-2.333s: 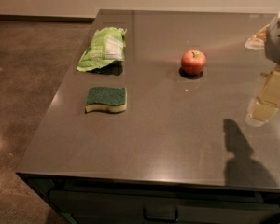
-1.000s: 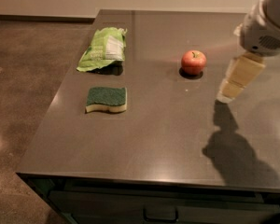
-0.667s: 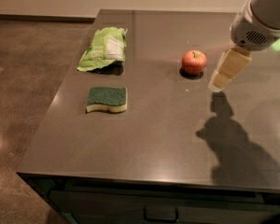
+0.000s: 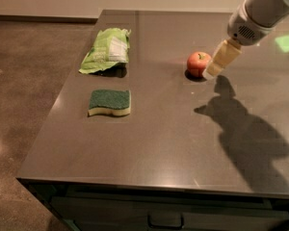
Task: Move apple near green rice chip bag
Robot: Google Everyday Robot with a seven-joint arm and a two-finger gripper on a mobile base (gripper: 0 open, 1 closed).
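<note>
Camera view: gripper (image 4: 213, 69) in the upper right, just beside the apple (image 4: 197, 63); its grip cannot be told. The green rice chip bag (image 4: 106, 51) lies upper left.

apple (image 4: 198, 63) red-orange | green rice chip bag (image 4: 106, 49) light green, white label | sponge (image 4: 110, 102) dark-green over yellow | my gripper (image 4: 211, 72) cream, just beside apple
</note>
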